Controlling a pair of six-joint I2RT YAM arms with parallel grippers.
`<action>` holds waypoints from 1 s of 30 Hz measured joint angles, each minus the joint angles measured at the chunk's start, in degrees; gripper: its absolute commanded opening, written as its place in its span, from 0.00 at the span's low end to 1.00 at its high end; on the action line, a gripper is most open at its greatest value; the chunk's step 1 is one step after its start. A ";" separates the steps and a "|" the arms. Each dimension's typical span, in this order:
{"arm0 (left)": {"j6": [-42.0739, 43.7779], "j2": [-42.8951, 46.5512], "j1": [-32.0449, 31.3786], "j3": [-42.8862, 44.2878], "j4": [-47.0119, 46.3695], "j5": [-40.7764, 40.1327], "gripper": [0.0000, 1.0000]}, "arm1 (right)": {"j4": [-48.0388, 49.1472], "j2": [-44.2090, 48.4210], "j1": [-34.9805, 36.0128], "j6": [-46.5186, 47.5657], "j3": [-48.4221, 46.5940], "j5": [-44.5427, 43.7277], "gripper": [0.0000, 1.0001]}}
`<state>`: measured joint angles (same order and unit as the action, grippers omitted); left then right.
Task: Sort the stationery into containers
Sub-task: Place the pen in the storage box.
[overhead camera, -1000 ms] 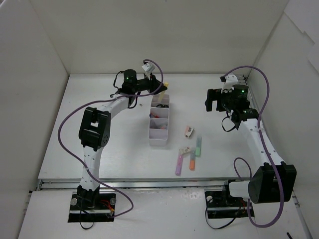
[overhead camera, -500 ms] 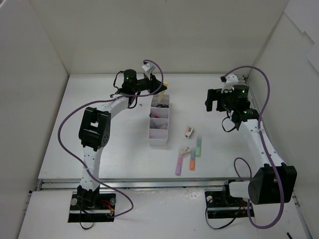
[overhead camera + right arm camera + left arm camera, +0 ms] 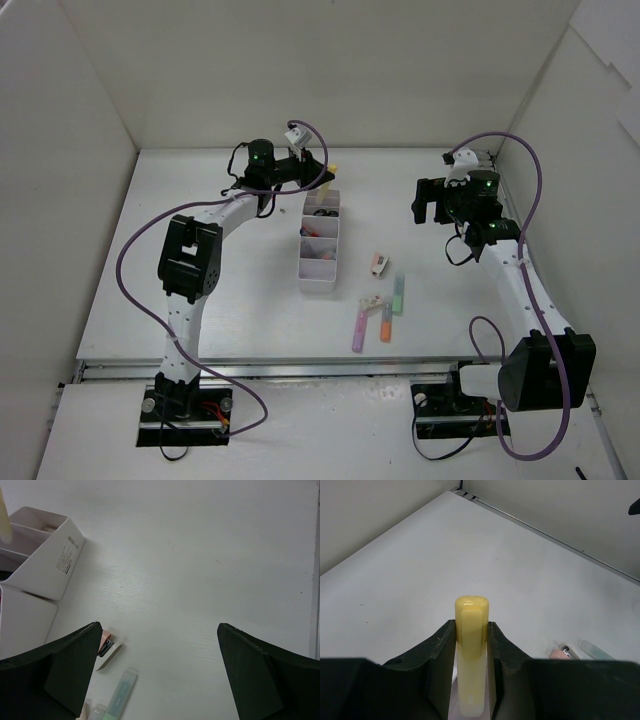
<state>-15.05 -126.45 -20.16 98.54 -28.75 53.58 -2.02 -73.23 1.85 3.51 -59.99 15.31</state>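
The organiser tray (image 3: 318,282) runs front to back mid-table, with the held highlighter (image 3: 471,650) over its far end. An eraser (image 3: 379,263) lies to its right. Nearer the front lie three more highlighters (image 3: 386,322), with possibly a second eraser (image 3: 372,302) among them.

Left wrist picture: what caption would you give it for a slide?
Left gripper shut on a yellow highlighter, white table beyond.
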 measured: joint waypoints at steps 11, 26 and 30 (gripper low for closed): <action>0.13 0.00 0.00 0.00 0.22 -0.96 0.00 | 0.00 0.31 0.00 0.00 0.02 -0.04 0.98; 0.13 0.00 0.00 0.00 0.22 -1.60 0.00 | -0.02 0.39 0.00 0.00 0.37 -0.90 0.98; 0.13 0.00 0.00 0.00 0.22 -1.99 0.00 | -0.02 0.39 0.00 0.02 0.37 -0.94 0.98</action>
<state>-14.92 -126.45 -20.16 98.54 -28.53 51.59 -2.04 -72.84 1.85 3.53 -59.61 14.37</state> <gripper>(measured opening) 0.226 0.979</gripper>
